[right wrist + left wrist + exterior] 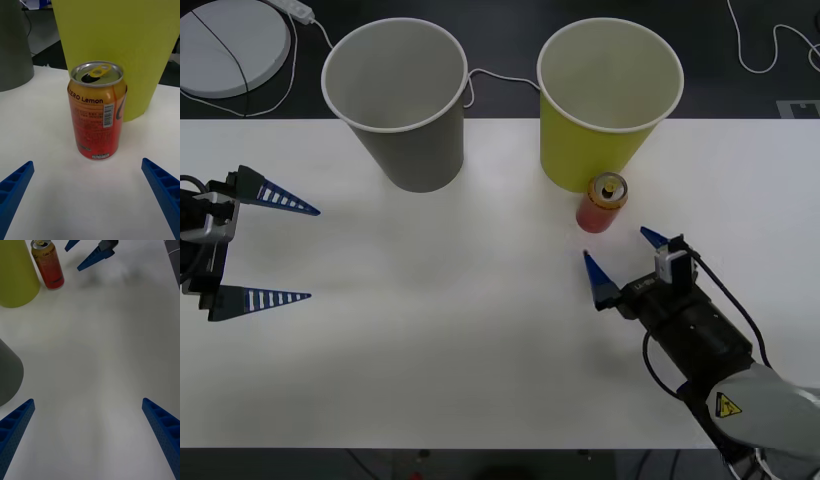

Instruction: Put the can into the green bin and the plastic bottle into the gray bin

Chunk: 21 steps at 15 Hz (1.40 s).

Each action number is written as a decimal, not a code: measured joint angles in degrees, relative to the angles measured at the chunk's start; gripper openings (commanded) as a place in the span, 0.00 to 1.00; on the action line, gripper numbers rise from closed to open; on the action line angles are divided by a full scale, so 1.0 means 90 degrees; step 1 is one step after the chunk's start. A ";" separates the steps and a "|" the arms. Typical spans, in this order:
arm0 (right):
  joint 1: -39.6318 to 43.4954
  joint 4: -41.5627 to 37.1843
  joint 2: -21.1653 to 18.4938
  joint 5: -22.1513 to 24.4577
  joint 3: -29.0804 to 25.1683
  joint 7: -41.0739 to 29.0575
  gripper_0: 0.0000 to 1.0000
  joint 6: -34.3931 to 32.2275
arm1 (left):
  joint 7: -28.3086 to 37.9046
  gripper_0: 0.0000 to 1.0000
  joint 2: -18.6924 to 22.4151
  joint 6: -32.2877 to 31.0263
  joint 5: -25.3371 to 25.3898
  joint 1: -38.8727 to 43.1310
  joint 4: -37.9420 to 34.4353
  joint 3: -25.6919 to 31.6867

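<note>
Upright red-orange can, gold top, pull-tab opening, just beside the green bin; right gripper spread wide, empty, near it; left gripper likewise wide, empty.

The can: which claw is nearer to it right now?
Right. The right claw sits open just short of the can, which stands beside the green bin. The left claw waits open across the table.

Bright, even light; soft shadows.
</note>
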 measured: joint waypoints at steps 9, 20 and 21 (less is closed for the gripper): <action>-0.0545 0.1142 0.0970 -0.0156 -0.0007 -0.0014 1.00 0.0000 | 0.0000 1.00 0.0000 0.0000 0.0000 0.0000 0.0000 0.0000; -0.0957 0.1872 0.1425 -0.0342 -0.0008 -0.0015 1.00 -0.0003 | 0.0000 1.00 0.0000 0.0000 0.0000 0.0000 0.0000 0.0000; -0.0986 0.1919 0.1455 -0.0392 -0.0008 -0.0010 1.00 -0.0006 | 0.0000 1.00 0.0000 0.0000 0.0000 0.0000 0.0000 0.0000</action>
